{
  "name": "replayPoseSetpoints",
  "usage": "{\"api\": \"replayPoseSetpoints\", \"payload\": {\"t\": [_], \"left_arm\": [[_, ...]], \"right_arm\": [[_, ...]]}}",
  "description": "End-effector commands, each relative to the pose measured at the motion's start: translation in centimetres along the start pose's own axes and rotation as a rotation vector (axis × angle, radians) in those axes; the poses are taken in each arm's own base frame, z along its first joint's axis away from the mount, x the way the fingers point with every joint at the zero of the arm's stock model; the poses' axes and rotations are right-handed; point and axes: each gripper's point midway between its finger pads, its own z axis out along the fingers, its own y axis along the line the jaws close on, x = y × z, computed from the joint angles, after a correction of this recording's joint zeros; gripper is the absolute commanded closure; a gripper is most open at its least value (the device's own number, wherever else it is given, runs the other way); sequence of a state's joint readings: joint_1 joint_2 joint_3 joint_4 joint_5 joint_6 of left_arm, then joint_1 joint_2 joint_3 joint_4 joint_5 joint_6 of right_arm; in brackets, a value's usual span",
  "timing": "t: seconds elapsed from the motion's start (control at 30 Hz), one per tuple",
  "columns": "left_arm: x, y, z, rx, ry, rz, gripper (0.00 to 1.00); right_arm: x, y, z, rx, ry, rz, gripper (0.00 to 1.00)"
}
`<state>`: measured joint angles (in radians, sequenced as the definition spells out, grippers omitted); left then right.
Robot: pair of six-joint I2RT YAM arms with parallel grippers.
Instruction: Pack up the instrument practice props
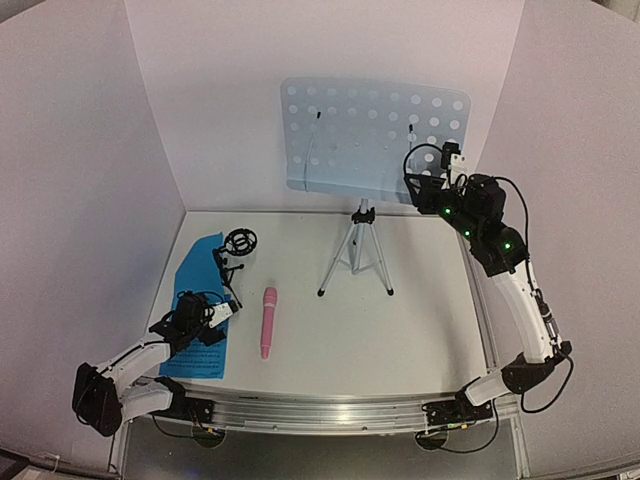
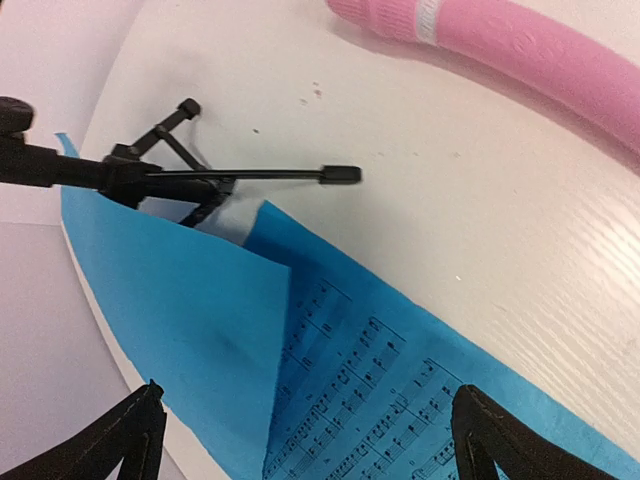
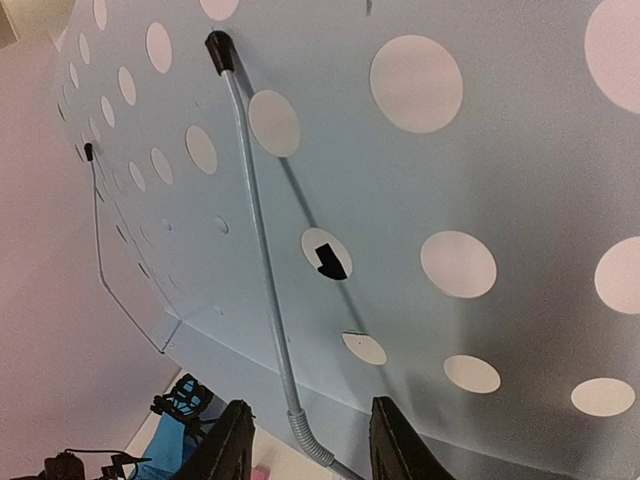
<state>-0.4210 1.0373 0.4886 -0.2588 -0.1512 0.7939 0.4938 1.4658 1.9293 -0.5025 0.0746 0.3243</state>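
Sheet music (image 2: 200, 290): thin, floppy, light; lies on worktop (image 2: 450, 230), left side, under my left gripper (image 2: 308, 390), jaws wide w/ nothing between. Pinch raised corner. Right gripper (image 3: 312, 403) at music stand (image 3: 520, 170): grip unclear.

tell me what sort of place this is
Probably a robot test booth, not a music room: white panels wall in a white table, the left arm and right arm are bolted at its near edge, with a music stand, pink microphone and blue sheet music set out.
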Motion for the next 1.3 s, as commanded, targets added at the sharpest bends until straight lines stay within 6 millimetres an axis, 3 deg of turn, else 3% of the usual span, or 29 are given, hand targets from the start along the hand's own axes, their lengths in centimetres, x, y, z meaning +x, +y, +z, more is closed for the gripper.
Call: {"api": "replayPoseSetpoints", "payload": {"t": [0.0, 0.17, 0.27, 0.6, 0.73, 0.9, 0.97, 1.07, 1.1, 1.17, 1.27], "left_arm": [[-2.5, 1.4, 0.5, -0.12, -0.14, 0.222, 0.0], [-1.5, 2.8, 2.6, -0.23, -0.074, 0.253, 0.0], [-0.4, 2.5, 3.7, -0.249, -0.034, 0.265, 0.0], [-0.4, 4.0, 5.3, -0.369, -0.051, 0.304, 0.03], [0.1, 4.2, 5.6, -0.363, -0.064, 0.301, 0.1], [1.5, 5.0, 6.2, -0.347, -0.042, 0.292, 0.31], [1.6, 5.9, 6.1, -0.362, -0.034, 0.276, 0.49], [1.2, 6.7, 5.4, -0.393, -0.044, 0.247, 0.91], [1.2, 6.7, 5.1, -0.392, -0.043, 0.232, 0.99], [1.5, 6.8, 4.5, -0.366, -0.023, 0.172, 1.0], [0.9, 9.0, 1.9, -0.364, 0.004, -0.012, 1.0]], "right_arm": [[0.4, 0.7, -0.6, -0.028, 0.018, 0.0, 0.61], [0.3, 0.8, -0.7, -0.032, 0.017, -0.001, 0.61], [0.2, 0.8, -0.7, -0.032, 0.015, -0.003, 0.61], [0.1, 1.1, -0.4, -0.046, 0.016, -0.008, 0.62], [0.0, 1.2, -0.5, -0.052, 0.014, -0.011, 0.63], [0.0, 1.2, -0.8, -0.05, 0.012, -0.012, 0.64], [0.0, 1.2, -0.8, -0.052, 0.011, -0.012, 0.64], [0.0, 1.2, -0.8, -0.055, 0.011, -0.012, 0.65], [0.0, 1.3, -0.8, -0.056, 0.011, -0.011, 0.65], [-0.1, 1.3, -0.9, -0.057, 0.011, -0.01, 0.65], [-0.2, 1.3, -1.1, -0.057, 0.007, -0.007, 0.65]]}}
